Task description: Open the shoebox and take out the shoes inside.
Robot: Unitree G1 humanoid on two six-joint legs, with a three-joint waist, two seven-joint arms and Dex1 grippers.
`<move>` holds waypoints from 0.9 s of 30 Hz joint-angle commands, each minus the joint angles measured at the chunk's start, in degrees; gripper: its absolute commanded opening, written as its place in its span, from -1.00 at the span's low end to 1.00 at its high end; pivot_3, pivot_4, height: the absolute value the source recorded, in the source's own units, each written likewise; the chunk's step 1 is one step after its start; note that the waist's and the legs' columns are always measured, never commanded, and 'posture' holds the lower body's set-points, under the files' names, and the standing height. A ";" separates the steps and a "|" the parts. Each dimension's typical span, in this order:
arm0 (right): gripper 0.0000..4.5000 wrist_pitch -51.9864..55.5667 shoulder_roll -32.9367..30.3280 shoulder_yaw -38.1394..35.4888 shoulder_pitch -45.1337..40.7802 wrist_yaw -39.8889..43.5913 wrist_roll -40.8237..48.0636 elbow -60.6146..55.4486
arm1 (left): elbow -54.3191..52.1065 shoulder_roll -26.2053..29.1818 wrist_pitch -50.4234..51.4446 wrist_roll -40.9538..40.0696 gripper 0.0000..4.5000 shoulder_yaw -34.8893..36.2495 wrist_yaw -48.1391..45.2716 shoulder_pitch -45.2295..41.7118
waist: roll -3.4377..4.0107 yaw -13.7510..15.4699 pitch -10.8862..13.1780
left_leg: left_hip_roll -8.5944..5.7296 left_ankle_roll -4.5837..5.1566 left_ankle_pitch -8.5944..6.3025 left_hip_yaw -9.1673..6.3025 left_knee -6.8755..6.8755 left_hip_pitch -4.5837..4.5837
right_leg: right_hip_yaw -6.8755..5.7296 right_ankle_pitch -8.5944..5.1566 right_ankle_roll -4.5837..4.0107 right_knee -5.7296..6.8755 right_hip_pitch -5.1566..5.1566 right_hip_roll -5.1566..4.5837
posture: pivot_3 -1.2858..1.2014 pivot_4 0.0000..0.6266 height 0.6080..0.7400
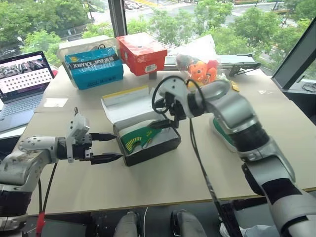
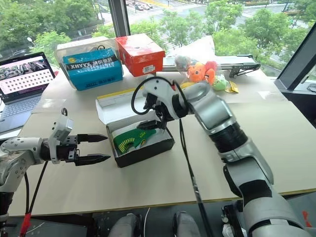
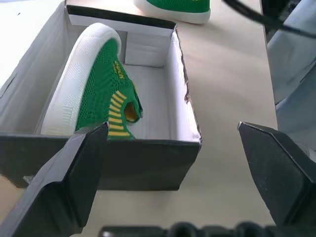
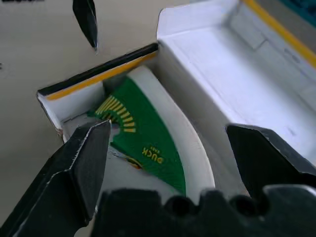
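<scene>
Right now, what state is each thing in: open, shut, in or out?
shoebox: open, lid folded back.
shoe in box: inside, on its side.
other shoe: out, on the table.
left pincer: open, empty.
right pincer: open above the box.
laptop: open, screen lit.

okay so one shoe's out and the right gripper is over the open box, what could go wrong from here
The remaining shoe leans on its side against the shoebox wall, so the open right gripper may pinch only the edge and drop it. The box looks light and the open left gripper only hovers beside it, so lifting might drag it. The raised lid could snag the right arm's cable.
</scene>
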 commanded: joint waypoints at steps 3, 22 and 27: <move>0.95 -12.61 3.52 0.36 -5.53 1.55 -5.27 15.24 | -3.42 0.74 -0.03 -1.16 1.00 3.05 0.78 2.08 | -0.01 -0.08 0.00 | 0.01 0.00 0.00 0.00 0.01 -0.03 | 0.01 0.00 0.00 -0.01 -0.01 0.01 | 0.03 -0.52 0.99; 0.33 -19.05 9.46 0.06 -3.68 3.54 -13.45 26.32 | -5.04 1.05 0.95 -1.62 1.00 4.68 2.03 4.01 | -0.01 -0.16 0.00 | 0.05 -0.04 0.02 -0.01 -0.01 0.01 | -0.01 0.00 -0.03 0.10 -0.03 0.04 | 0.03 -0.52 0.99; -0.44 -18.51 9.37 -0.46 -3.95 3.48 -13.98 25.82 | -4.49 0.81 0.65 -1.21 1.00 3.95 2.03 3.23 | -0.01 -0.27 0.00 | 0.07 -0.04 0.02 -0.01 -0.01 0.01 | -0.01 0.00 -0.03 0.10 -0.04 0.07 | 0.03 -0.52 0.99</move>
